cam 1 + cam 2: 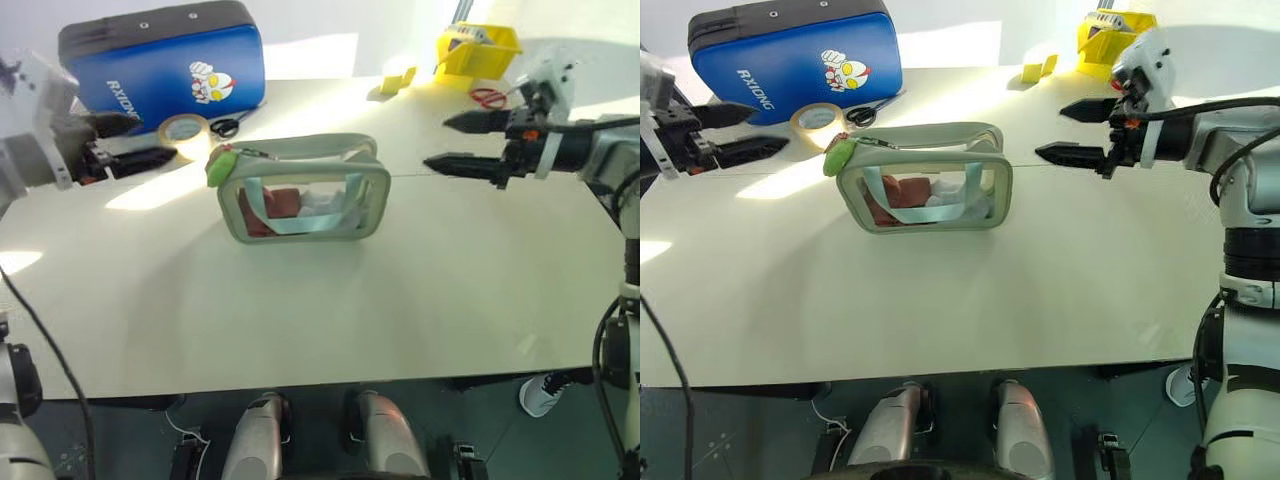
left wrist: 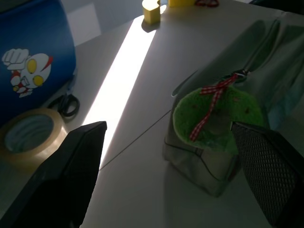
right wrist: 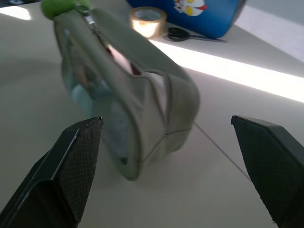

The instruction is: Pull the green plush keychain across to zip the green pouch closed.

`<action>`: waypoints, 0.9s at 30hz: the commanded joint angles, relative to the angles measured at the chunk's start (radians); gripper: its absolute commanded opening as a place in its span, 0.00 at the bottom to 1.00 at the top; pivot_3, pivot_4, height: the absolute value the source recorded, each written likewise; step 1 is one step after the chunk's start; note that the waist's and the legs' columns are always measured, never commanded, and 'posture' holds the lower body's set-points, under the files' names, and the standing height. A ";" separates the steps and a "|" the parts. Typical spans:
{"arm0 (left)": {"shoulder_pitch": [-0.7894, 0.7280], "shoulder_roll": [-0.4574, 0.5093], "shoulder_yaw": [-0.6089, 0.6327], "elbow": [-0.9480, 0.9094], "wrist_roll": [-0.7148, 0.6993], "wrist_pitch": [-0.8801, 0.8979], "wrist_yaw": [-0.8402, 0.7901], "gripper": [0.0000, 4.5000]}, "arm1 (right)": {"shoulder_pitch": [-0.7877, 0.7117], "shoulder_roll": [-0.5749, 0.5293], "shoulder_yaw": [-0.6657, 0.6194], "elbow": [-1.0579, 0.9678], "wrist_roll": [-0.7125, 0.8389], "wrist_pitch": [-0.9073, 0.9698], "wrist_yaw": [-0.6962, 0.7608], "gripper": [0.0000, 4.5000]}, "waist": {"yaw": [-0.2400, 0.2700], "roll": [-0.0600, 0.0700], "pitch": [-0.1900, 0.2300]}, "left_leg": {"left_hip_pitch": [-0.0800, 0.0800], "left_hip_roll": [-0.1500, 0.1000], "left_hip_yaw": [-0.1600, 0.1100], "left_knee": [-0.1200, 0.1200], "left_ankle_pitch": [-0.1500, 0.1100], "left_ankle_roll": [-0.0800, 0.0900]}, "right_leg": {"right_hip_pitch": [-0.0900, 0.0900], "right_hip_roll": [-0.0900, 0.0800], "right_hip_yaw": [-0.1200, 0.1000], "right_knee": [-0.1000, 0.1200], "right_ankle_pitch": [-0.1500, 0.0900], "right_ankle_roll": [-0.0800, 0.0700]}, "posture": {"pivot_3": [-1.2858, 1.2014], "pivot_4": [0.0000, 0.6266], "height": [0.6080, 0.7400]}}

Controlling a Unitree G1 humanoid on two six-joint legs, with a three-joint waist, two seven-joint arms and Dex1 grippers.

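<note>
Both grippers, left gripper point(image 1: 135, 140) and right gripper point(image 1: 455, 142), are spread wide, holding nothing. The green pouch point(image 1: 303, 190) stands mid-table toward the far edge; pinch the green plush keychain point(image 1: 220, 166) firmly with the left, steady the pouch's other end with the right, then pull straight along the zipper.

Can't make out the red and white stuff inside the green pouch point(image 1: 304, 190); the yellow bin point(image 1: 478, 47) far right is in plain view.

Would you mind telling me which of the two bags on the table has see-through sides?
The green pouch in the middle of the table: its clear sides show the contents, and the green plush keychain hangs at its left end. The blue case behind is opaque.
</note>
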 commanded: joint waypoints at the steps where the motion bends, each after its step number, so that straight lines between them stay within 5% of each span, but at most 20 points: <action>1: -0.048 0.022 0.006 -0.041 -0.028 0.018 -0.036 0.99 | -0.028 0.003 -0.006 -0.041 0.004 -0.015 0.000 1.00 | 0.001 0.000 0.000 | 0.000 0.000 0.000 0.000 0.000 0.000 | 0.000 0.000 0.000 0.000 0.000 0.000 | 0.52 0.24 1.00; 15: -0.052 0.071 0.027 -0.109 -0.076 0.080 -0.109 0.99 | -0.051 0.067 0.032 -0.039 -0.030 -0.052 -0.039 1.00 | -0.001 0.000 0.000 | -0.001 0.000 0.001 0.002 0.000 0.000 | 0.000 0.000 0.001 0.001 0.001 0.001 | 0.52 0.24 1.00; 24: -0.073 0.059 0.020 -0.195 -0.107 0.109 -0.071 0.99 | -0.146 0.194 0.161 0.181 -0.167 -0.267 0.014 1.00 | 0.001 0.000 0.000 | 0.000 -0.001 0.001 0.002 0.001 0.000 | 0.000 0.000 0.001 0.002 0.001 0.001 | 0.52 0.24 1.00; 27: -0.048 0.057 0.033 -0.206 -0.115 0.116 -0.052 1.00 | -0.147 0.223 0.186 0.226 -0.194 -0.316 0.039 0.82 | 0.001 0.000 0.000 | 0.000 -0.001 0.001 0.003 0.001 0.000 | 0.000 0.001 0.001 0.002 0.001 0.001 | 0.52 0.24 1.00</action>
